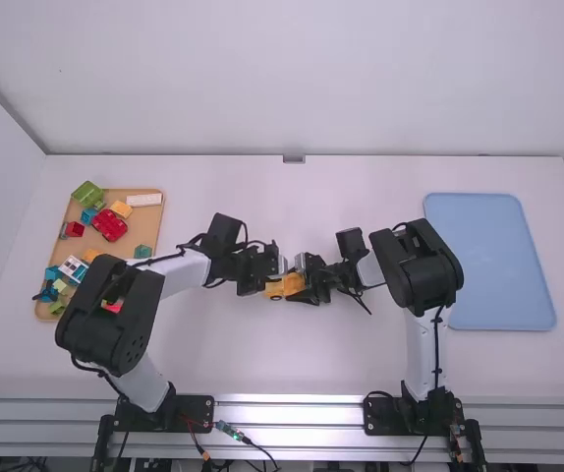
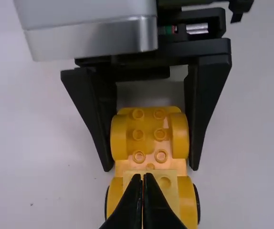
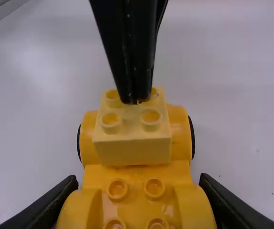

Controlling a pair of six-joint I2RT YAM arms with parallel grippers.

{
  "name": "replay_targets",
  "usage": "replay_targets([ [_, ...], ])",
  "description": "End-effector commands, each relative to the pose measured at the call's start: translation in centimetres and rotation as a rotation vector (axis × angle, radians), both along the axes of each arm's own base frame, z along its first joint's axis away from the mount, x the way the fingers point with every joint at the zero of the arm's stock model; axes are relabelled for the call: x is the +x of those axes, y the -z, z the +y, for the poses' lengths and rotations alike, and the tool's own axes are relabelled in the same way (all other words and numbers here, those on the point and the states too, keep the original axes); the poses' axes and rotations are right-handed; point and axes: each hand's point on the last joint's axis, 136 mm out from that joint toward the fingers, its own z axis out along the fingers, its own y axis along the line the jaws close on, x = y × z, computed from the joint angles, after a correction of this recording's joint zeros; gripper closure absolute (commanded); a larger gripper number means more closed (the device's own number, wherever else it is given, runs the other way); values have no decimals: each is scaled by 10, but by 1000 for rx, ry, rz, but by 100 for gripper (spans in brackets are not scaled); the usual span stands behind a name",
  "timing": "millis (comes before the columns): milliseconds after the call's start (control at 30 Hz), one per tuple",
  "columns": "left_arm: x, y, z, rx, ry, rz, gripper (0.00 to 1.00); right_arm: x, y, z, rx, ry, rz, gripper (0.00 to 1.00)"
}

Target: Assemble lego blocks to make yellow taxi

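In the high view my left gripper (image 1: 268,269) and right gripper (image 1: 311,281) meet at the yellow car base (image 1: 278,289) mid-table. The left wrist view has the left gripper (image 2: 143,177) shut, its tips over the pale yellow block (image 2: 133,180). That block (image 3: 133,149) sits on the car base (image 3: 136,172) between two wheels, and the left fingertips press together at its studs in the right wrist view. The right gripper (image 3: 138,183) is shut on the car base, one finger on each side of the other end.
A brown tray (image 1: 144,234) of assorted loose blocks and a red car (image 1: 109,225) stands at the left, partly behind the left arm. At the right lies a light blue board (image 1: 498,265), beyond the right arm.
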Motion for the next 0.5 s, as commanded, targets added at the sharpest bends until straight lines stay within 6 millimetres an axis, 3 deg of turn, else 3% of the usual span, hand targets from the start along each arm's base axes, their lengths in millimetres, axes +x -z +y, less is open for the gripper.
replay_targets([
  [0, -5, 4, 3, -15, 7, 26, 98, 0, 10, -2, -27, 11, 13, 49],
  [467, -12, 13, 5, -20, 1, 14, 98, 0, 10, -2, -27, 10, 13, 49],
])
